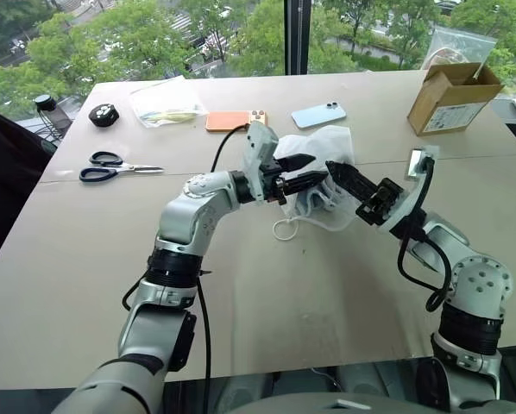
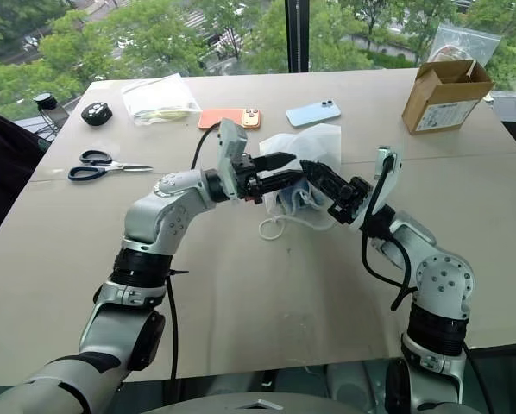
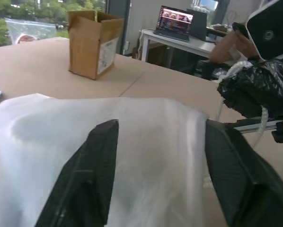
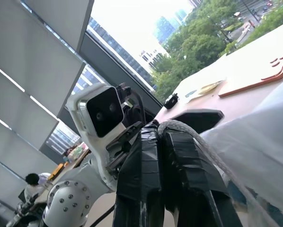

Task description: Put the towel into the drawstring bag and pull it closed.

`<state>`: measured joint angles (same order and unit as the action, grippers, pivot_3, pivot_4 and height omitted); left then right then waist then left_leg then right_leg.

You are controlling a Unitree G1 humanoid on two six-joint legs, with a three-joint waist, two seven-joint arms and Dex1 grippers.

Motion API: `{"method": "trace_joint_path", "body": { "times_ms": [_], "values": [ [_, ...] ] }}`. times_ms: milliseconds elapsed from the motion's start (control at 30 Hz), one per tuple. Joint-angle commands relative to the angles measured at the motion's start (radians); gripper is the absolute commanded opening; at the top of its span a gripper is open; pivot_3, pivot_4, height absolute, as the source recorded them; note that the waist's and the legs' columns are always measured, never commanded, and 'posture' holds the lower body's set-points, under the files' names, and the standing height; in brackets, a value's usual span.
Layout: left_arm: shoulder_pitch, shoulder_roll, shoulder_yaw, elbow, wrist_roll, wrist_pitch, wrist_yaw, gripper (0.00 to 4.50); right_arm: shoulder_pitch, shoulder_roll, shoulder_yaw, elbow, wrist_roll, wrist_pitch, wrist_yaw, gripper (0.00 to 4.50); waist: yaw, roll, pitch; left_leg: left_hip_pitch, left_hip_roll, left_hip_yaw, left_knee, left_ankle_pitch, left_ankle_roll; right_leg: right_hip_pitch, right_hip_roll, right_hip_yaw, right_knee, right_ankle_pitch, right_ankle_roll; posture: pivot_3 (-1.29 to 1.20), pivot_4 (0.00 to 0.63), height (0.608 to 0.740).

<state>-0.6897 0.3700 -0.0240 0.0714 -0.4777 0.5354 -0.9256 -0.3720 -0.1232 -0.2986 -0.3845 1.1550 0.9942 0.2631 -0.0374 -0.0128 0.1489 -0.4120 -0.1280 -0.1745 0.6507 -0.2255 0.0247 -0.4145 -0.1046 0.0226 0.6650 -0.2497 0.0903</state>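
I had the right gripper (image 1: 337,171) clamped on the bag (image 1: 327,147) cord, left gripper (image 1: 303,172) parted at 9 o'clock; a hard tug risked dragging it off the table (image 1: 267,285).

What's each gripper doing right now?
Left gripper: open, fingers around the bag.
Right gripper: shut on the bag's cord.

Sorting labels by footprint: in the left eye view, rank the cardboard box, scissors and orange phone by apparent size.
1. cardboard box, largest.
2. scissors.
3. orange phone: shorter than the scissors; the phone lies farther from the camera.
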Motion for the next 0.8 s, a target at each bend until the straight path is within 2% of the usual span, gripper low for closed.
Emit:
{"method": "trace_joint_path", "body": {
  "times_ms": [33,167,233,333,433,567,667,800],
  "values": [
    [0.035,0.077,0.063,-0.012,-0.018,-0.033,-0.056,2.65,0.005,-0.01,0.012,-0.017,0.036,-0.026,-0.021,0.0,-0.005,0.0,0.0,0.0,0.0,0.0,0.0,0.0,0.0,0.0,0.0,0.0,0.0,0.0,0.0,0.0,0.15,0.74],
    [0.131,0.172,-0.002,-0.032,0.025,-0.055,-0.149,2.65,0.01,-0.016,0.023,-0.015,0.055,-0.037,-0.04,0.0,-0.005,0.001,0.0,0.001,0.0,0.001,-0.002,0.0,0.0,0.0,0.0,0.001,0.0,0.0,0.0,0.0,0.15,0.74],
    [0.177,0.183,-0.048,-0.067,0.034,-0.058,-0.183,2.65,0.005,-0.018,0.03,-0.01,0.062,-0.044,-0.049,0.0,-0.004,0.001,0.0,0.001,0.0,0.001,-0.002,0.0,0.0,0.0,0.0,0.001,0.0,0.0,0.0,0.0,0.15,0.74],
    [0.165,0.112,-0.021,-0.041,0.032,-0.103,-0.112,2.65,0.0,-0.03,0.041,-0.005,0.057,-0.049,-0.053,0.0,0.01,0.001,0.0,0.001,0.0,0.0,-0.002,0.0,0.0,0.0,0.0,0.001,-0.001,0.0,0.0,0.0,0.15,0.74],
    [0.119,0.026,0.058,-0.017,-0.012,-0.143,-0.038,2.65,0.002,-0.032,0.049,-0.007,0.062,-0.059,-0.065,0.0,0.02,0.0,0.0,0.0,0.0,-0.001,-0.001,0.0,0.0,0.0,0.0,-0.001,0.0,0.001,-0.001,0.0,0.15,0.74],
    [0.072,-0.033,0.146,-0.086,-0.144,-0.113,-0.01,2.65,0.008,-0.042,0.054,-0.004,0.061,-0.068,-0.078,0.0,0.013,0.001,0.0,0.0,0.0,0.0,-0.001,0.0,0.0,0.0,0.0,0.0,0.0,0.001,-0.001,0.0,0.15,0.74],
    [0.064,-0.027,0.176,-0.123,-0.201,-0.065,0.008,2.65,0.006,-0.046,0.055,0.005,0.058,-0.077,-0.084,0.0,0.003,0.001,0.0,0.0,0.0,0.0,-0.001,0.0,0.0,0.0,0.0,0.0,-0.001,0.001,-0.001,0.0,0.15,0.74],
    [0.143,0.056,0.163,-0.145,-0.177,-0.03,-0.01,2.65,0.001,-0.045,0.059,0.021,0.054,-0.09,-0.091,0.0,-0.009,0.001,0.0,0.001,0.001,0.001,-0.002,0.0,0.0,0.0,0.0,0.001,-0.001,0.001,-0.001,0.0,0.15,0.74]
  ]
}}
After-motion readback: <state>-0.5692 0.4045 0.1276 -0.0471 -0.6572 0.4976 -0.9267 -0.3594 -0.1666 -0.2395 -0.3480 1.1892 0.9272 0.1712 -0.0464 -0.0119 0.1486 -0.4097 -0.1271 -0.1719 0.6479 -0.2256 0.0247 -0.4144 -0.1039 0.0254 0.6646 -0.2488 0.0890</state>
